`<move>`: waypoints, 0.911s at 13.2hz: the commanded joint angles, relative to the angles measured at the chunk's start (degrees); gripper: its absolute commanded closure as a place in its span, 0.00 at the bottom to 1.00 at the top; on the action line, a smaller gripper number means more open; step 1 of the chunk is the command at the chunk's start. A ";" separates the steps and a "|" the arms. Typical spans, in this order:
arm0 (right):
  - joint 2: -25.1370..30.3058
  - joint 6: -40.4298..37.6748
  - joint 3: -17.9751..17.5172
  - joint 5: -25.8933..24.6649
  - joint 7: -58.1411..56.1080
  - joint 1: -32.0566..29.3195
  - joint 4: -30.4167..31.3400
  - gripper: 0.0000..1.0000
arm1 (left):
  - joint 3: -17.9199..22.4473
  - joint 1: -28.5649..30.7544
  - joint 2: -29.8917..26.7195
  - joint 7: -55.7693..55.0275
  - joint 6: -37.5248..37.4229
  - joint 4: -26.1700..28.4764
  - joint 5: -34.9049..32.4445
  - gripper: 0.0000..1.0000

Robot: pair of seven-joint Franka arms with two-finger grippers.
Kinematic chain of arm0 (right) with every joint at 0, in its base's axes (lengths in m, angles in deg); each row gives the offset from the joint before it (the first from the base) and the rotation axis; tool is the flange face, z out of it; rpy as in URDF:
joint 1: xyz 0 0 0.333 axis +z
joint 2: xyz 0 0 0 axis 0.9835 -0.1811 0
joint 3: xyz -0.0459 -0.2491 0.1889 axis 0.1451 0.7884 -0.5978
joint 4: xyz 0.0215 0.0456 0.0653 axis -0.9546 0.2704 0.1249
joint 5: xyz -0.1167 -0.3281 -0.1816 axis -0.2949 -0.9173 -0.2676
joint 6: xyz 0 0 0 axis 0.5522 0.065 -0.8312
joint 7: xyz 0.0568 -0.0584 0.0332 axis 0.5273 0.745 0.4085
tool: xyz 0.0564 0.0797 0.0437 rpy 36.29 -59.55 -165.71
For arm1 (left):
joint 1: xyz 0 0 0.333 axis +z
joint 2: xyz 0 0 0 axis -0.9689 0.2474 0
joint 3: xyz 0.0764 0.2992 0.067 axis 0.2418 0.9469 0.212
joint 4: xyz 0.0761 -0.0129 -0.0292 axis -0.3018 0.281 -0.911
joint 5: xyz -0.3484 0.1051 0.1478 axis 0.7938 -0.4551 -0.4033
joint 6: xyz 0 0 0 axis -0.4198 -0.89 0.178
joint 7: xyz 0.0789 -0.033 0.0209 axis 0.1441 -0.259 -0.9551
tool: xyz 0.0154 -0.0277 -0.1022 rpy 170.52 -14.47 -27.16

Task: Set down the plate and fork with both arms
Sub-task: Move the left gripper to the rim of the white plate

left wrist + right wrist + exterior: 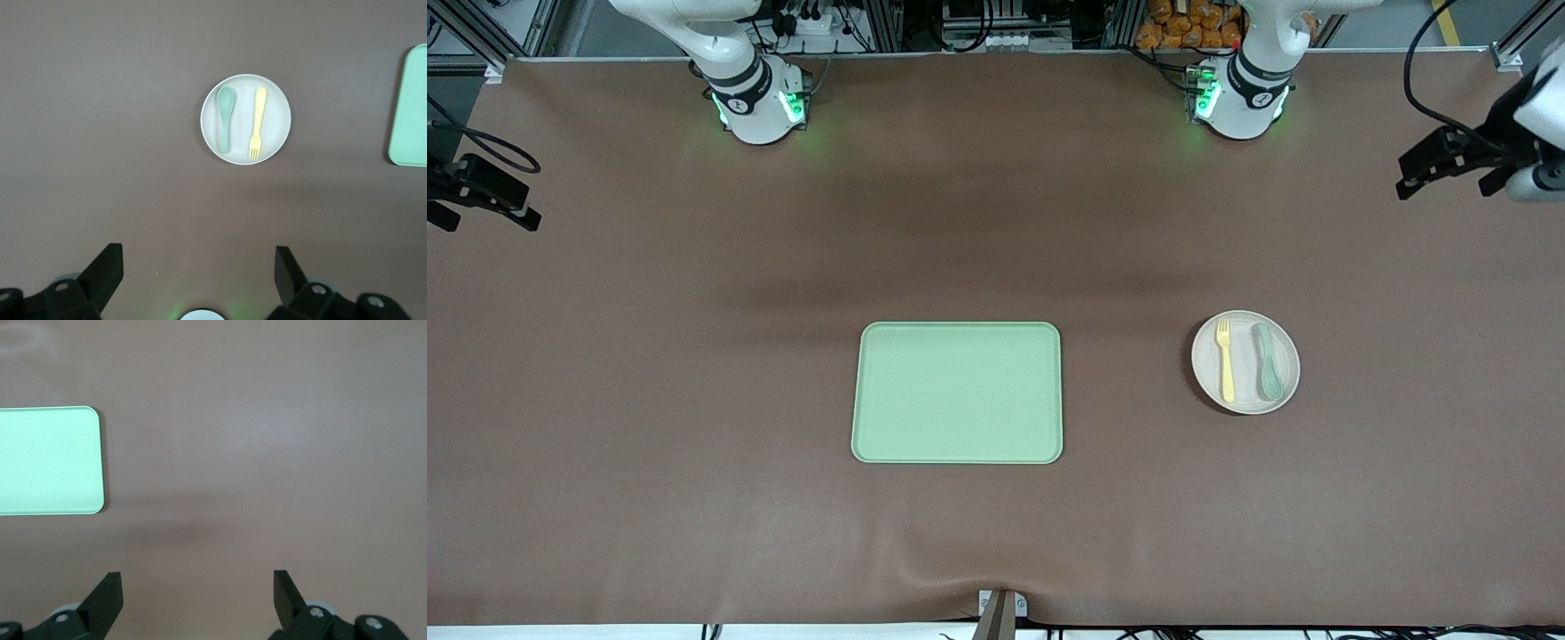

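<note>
1. Nearest the front camera lies one light-green tray (958,392), flat on the brown counter (649,400) about midway between its two ends, with nothing on it.
2. One plate (1245,362) sits toward the left arm's end of the counter, well apart from the tray and slightly farther from the camera than the tray's near edge.
3. On the plate lie one fork (1225,359) and one spoon (1267,361), side by side and parallel, not touching; the fork is the one nearer the tray.
4. The fork's long axis runs from the camera's edge toward the robots' edge, tines toward the robots' bases. The spoon's bowl points toward the camera.
5. Two arms are raised at the counter's two ends.
6. The left wrist view shows the left pincer (199,273) released, fingers spread wide, over bare counter with plate, fork and spoon in sight.
7. The right wrist view shows the right pincer (197,597) likewise spread and holding nothing, with only one end of the tray in view.
</note>
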 commanded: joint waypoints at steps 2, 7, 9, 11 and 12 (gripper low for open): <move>-0.37 -0.59 0.25 0.24 -0.35 -0.03 -0.69 0.00 | 0.08 4.46 10.08 1.37 5.55 1.15 4.17 0.00; -0.37 -0.59 0.34 0.24 -0.35 0.06 -0.69 0.00 | -0.10 4.46 11.42 1.80 33.98 22.65 4.17 0.00; -0.37 -1.03 0.34 0.24 -0.44 0.06 -0.69 0.00 | -0.36 4.29 14.21 2.16 46.29 29.70 4.52 0.00; -0.37 -1.65 0.34 0.24 -0.44 0.15 -0.69 0.00 | -0.45 4.37 18.17 2.25 50.12 30.34 4.52 0.16; -0.37 -1.65 0.34 0.24 -0.44 0.15 -0.69 0.00 | -0.45 4.46 18.97 2.25 50.39 30.34 4.69 0.25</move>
